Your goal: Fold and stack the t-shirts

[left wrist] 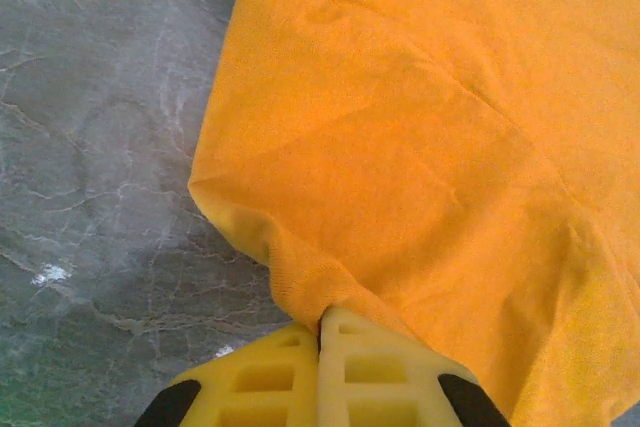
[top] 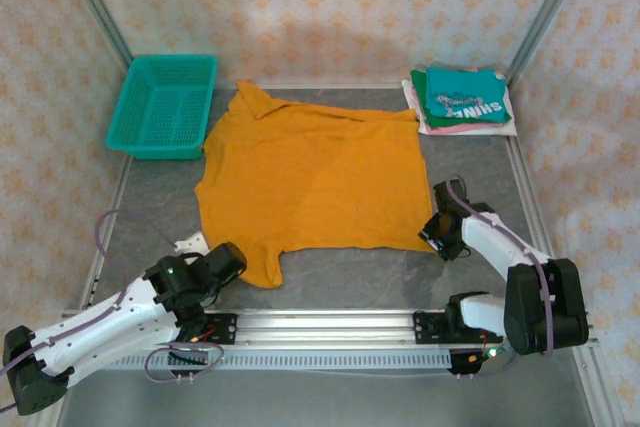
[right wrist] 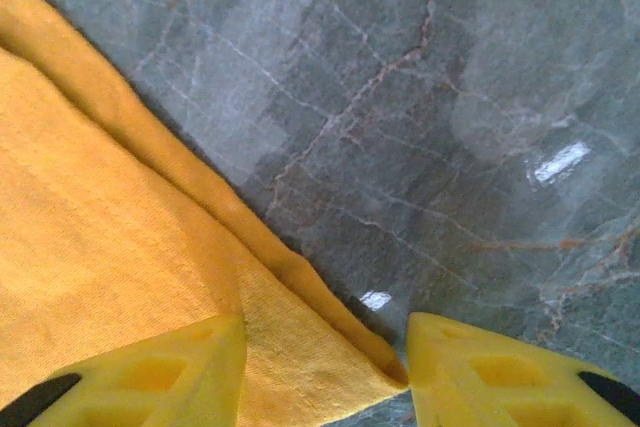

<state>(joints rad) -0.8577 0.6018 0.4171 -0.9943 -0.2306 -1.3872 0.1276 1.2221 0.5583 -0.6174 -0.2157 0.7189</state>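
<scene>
While pinching the near-left lobe of the mustard-orange cloth t-shirt [top: 310,172] in the tightly closed left claw [left wrist: 320,322], bring the right claw [right wrist: 325,332], agape astride the near-right corner and gripping nothing yet, down onto both cloth layers before lifting. Raise both claws together, level, and carry the near edge toward the far edge to match corners squarely. Spread flat mid-way across the grey marbled bench [top: 360,277]. Seemingly neck leftward, straight hem rightward, long axis running left to right; hard to confirm. Farther off, at the far-right corner: the stacked folded teal, pink and white shirts [top: 462,99].
</scene>
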